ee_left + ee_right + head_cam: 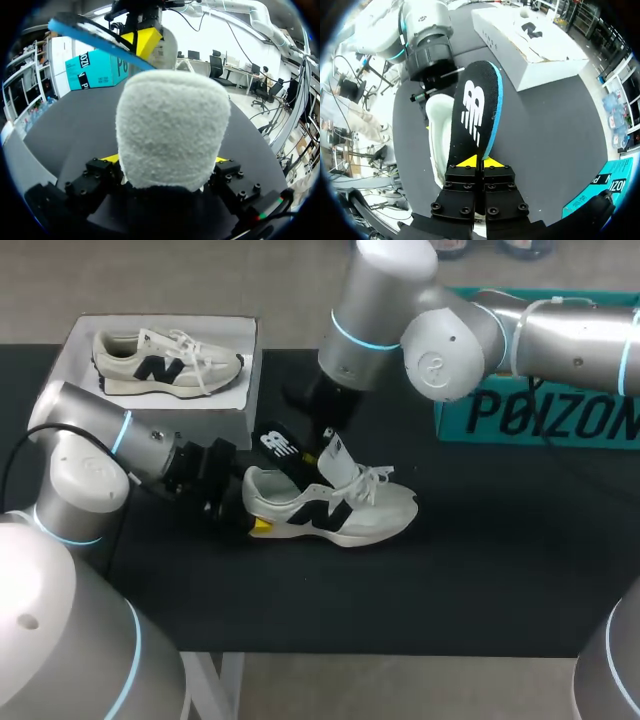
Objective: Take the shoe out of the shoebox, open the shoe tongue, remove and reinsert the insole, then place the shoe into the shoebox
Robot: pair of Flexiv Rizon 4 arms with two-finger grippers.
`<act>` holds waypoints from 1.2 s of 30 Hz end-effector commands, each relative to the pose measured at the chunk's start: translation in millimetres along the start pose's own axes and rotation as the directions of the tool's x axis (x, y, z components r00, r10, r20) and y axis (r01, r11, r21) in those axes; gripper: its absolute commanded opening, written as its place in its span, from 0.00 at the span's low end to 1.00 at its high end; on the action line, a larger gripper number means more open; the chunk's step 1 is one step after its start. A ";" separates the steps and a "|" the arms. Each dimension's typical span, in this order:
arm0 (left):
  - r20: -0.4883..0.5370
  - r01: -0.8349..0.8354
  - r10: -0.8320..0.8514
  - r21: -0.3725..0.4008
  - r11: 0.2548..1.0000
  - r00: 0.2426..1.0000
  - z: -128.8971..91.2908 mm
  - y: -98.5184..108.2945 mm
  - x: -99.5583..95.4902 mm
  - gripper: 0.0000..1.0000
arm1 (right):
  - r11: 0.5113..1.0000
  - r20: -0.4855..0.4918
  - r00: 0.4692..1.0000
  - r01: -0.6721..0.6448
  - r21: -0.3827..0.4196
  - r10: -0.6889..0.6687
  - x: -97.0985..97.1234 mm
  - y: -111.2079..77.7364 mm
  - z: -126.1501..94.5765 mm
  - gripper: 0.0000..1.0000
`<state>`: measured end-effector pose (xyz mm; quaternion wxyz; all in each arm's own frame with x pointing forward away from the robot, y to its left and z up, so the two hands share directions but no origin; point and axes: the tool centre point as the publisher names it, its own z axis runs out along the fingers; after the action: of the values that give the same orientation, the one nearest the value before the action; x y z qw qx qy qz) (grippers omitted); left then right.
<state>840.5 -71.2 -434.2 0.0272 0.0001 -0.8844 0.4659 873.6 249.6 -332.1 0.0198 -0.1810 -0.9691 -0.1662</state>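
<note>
The left gripper (165, 162) clamps the shoe (340, 512) by its heel on the worktop (480, 570). The right wrist view shows the right gripper (480, 161) pinching the insole (475, 110) over it.

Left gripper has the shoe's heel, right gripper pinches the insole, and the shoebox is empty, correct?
Not quite. The shoebox is not empty: a second shoe lies in it, as the head view shows. The left gripper does clamp the shoe by its heel, and the right gripper pinches the insole.
</note>
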 end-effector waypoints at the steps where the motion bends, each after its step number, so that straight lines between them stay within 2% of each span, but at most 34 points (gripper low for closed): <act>1: 0.001 -0.001 0.001 0.001 1.000 1.000 3.5 3.7 -0.4 0.00 | 0.987 -0.023 1.000 -0.007 -0.158 0.003 -3.1 11.5 -0.6 0.00; 4: 0.001 -0.001 0.001 0.001 1.000 1.000 3.5 3.7 -0.4 0.00 | 0.963 -0.062 0.997 -0.059 -0.264 0.044 -5.6 18.9 -9.9 0.00; 6: 0.001 -0.001 0.001 0.001 1.000 1.000 3.5 3.7 -0.4 0.00 | 0.943 -0.066 0.995 -0.087 -0.322 0.070 -5.5 22.9 -24.8 0.00; 11: 0.001 -0.001 0.001 0.001 1.000 1.000 3.5 3.7 -0.4 0.00 | 0.876 -0.059 0.994 -0.108 -0.471 0.091 -1.7 31.5 -81.2 0.00; 13: 0.001 -0.001 0.001 0.001 1.000 1.000 3.5 3.7 -0.4 0.00 | 0.852 -0.051 0.996 -0.089 -0.515 0.073 -1.5 36.2 -103.0 0.00; 15: 0.001 -0.001 0.001 0.001 1.000 1.000 3.5 3.7 -0.4 0.00 | 0.846 -0.054 0.996 -0.088 -0.525 0.070 -0.7 40.8 -123.3 0.00; 36: 0.001 -0.001 0.001 0.001 1.000 1.000 3.5 3.7 -0.4 0.00 | 0.846 -0.054 0.996 -0.088 -0.525 0.070 -0.7 40.8 -123.3 0.00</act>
<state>840.5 -71.5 -434.1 0.0272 -0.0002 -0.8844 0.4659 886.2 244.0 -202.0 -0.0075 -0.2169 -0.8780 -0.4267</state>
